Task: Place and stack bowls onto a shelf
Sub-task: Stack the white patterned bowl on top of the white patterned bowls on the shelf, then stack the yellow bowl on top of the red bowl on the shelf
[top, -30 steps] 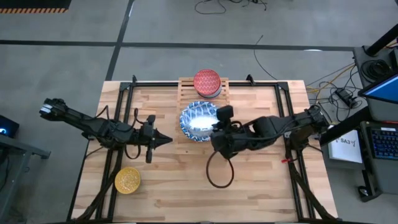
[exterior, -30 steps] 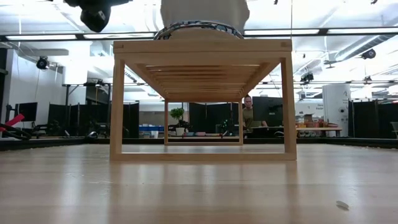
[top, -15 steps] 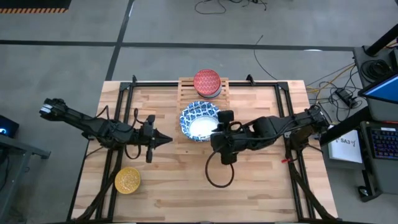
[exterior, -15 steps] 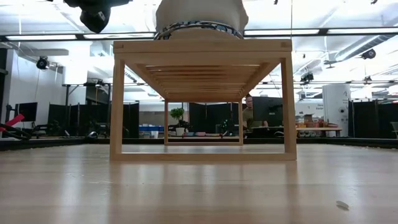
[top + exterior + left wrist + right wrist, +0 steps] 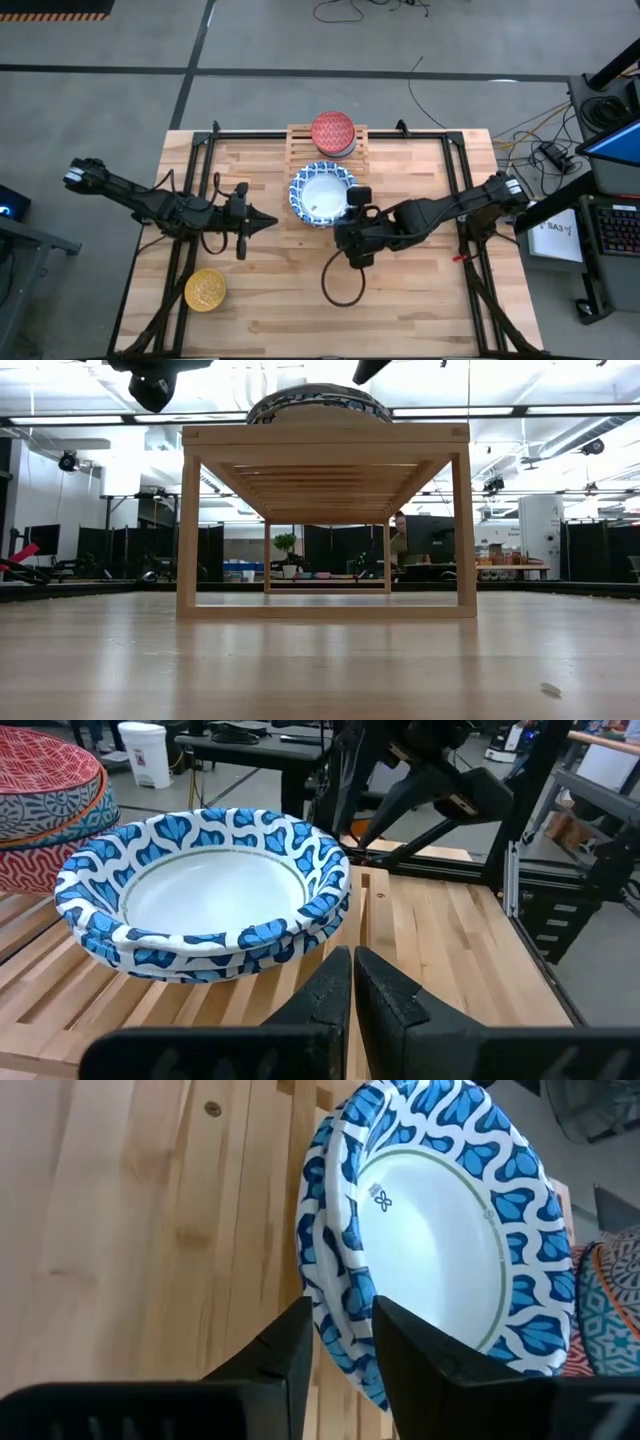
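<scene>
The wooden slatted shelf [image 5: 297, 150] stands at the table's far middle. On it, two nested wide blue-patterned bowls [image 5: 322, 194] sit level, bases on the slats [image 5: 60, 985]. Behind them is a stack of smaller bowls with a red one [image 5: 332, 132] on top. A yellow bowl [image 5: 205, 289] rests on the table near the left. My right gripper [image 5: 347, 212] is open at the wide bowls' near-right rim [image 5: 345, 1295]; in the low view a finger [image 5: 370, 368] shows above the bowls [image 5: 318, 402]. My left gripper [image 5: 272, 222] is shut, left of the shelf.
A dark cable loop [image 5: 340, 283] hangs from my right gripper. Black frame rails run along the table's left and right sides. Bare plank tabletop lies between the yellow bowl and the cable loop. A person sits far off in the room [image 5: 400, 540].
The upper wide bowl, first held tilted above the shelf by my right gripper, has come down and now sits level, nested in the other wide bowl. My right gripper has come down too, still at the bowl's rim.
</scene>
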`<state>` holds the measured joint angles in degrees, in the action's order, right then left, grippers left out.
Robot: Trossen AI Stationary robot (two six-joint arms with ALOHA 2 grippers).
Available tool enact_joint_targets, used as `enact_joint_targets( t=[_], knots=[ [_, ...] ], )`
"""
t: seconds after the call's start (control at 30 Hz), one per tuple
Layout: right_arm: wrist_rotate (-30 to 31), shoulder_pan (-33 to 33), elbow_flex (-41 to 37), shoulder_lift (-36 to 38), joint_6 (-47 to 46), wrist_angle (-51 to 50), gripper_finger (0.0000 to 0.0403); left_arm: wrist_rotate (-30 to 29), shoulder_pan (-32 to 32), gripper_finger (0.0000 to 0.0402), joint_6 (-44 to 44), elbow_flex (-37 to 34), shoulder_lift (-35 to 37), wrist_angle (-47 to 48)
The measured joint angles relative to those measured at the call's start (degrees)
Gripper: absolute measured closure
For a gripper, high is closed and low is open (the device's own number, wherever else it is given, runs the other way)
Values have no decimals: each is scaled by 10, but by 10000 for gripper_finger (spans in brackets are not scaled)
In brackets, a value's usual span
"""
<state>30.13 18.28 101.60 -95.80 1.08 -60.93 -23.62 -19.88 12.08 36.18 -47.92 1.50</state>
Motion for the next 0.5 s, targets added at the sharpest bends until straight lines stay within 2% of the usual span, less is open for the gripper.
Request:
enact_joint_targets(
  t=[0.17, 0.33, 0.4, 0.5],
  knots=[
    [0, 14, -9, 18, -15, -1, 323, -12, 0, 402, -1, 0, -10, -5],
    [23, 30, -68, 73, -42, 16, 344, -50, 2, 402, -8, 0, -35, -5],
    [37, 36, -113, 107, -44, 55, 355, -57, 4, 402, -15, 0, -43, -7],
    [42, 36, -204, 171, -22, 183, 375, -72, 8, 402, -27, 0, -53, -19]
  ],
)
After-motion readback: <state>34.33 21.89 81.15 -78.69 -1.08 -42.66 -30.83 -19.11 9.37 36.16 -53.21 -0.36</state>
